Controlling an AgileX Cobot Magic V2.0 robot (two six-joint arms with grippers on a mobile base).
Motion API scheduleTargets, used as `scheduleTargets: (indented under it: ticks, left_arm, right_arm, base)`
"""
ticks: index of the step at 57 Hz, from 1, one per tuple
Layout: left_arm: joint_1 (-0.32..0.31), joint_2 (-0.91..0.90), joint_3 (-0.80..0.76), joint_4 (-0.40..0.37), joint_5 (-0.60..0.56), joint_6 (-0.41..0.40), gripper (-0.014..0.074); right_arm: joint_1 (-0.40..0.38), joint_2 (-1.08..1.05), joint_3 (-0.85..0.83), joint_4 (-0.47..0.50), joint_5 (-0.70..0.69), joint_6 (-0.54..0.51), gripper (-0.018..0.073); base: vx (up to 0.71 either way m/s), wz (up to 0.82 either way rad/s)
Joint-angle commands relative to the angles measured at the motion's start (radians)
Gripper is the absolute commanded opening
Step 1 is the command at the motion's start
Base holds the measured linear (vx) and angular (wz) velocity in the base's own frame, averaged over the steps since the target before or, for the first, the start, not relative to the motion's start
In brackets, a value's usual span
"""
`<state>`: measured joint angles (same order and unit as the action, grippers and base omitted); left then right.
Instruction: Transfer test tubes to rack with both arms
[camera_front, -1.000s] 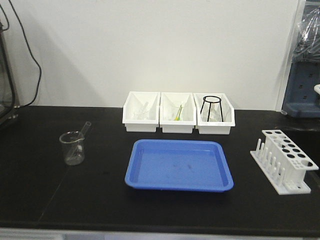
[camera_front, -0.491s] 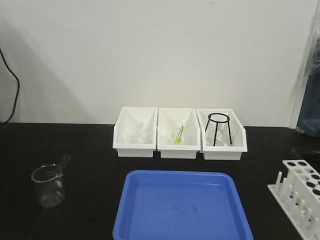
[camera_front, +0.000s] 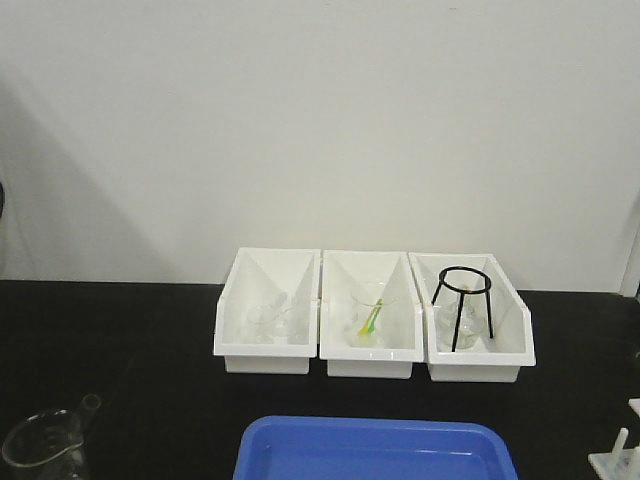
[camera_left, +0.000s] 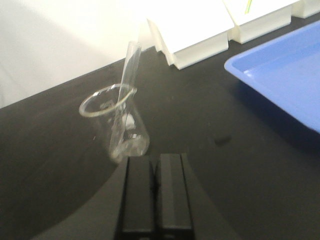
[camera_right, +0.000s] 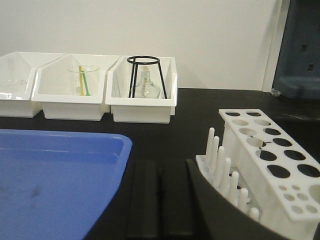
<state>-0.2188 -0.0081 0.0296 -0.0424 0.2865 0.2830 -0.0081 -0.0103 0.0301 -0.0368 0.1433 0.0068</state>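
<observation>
1. The left gripper (camera_left: 156, 162) sits at the bottom centre of the left wrist view. Its two black fingers are pressed together with only a thin seam between them. It holds nothing and touches nothing.
2. The right gripper (camera_right: 160, 167) is at the bottom centre of the right wrist view. Its fingers likewise meet along a narrow line, and it is empty.
3. One test tube (camera_left: 127, 82) is visible. It leans tilted inside the single clear beaker (camera_left: 116, 125), its open end sticking up past the rim toward the upper middle of the frame. The beaker stands just above the left gripper in the picture, apart from it.
4. One white rack (camera_right: 267, 160) fills the lower right of the right wrist view, just right of the gripper. Its holes look vacant, and a row of upright pegs runs along its left side.
5. One blue tray (camera_right: 50, 170) lies at lower left in that view, on the black table (camera_right: 200, 115).
6. Three white bins (camera_front: 368, 325) stand side by side across the middle of the front view. The right one holds one black tripod (camera_front: 464, 300) over a glass flask (camera_right: 146, 87). The middle one holds a green-yellow stick (camera_front: 371, 320). The left one holds clear glassware (too faint to count).
</observation>
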Motion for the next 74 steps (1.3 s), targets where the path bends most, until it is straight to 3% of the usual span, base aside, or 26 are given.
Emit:
scheduleTargets:
  ticks: [1, 57, 74]
  left_arm:
    - [0.0, -0.019, 0.028, -0.002, -0.085, -0.008, -0.0015]
    - [0.0, -0.019, 0.028, -0.002, -0.085, -0.008, -0.0015]
    - [0.0, -0.019, 0.027, 0.008, -0.093, 0.045, -0.0015]
  right_arm:
    - [-0.004, -0.007, 0.011, -0.011, -0.082, -0.007, -0.0004]
    - [-0.004, -0.007, 0.011, -0.011, -0.082, -0.007, -0.0004]
    - [-0.004, -0.007, 0.011, -0.01, -0.098, -0.007, -0.0004]
  base:
    - [0.26, -0.14]
    - [0.05, -0.05]
    - [0.0, 0.0]
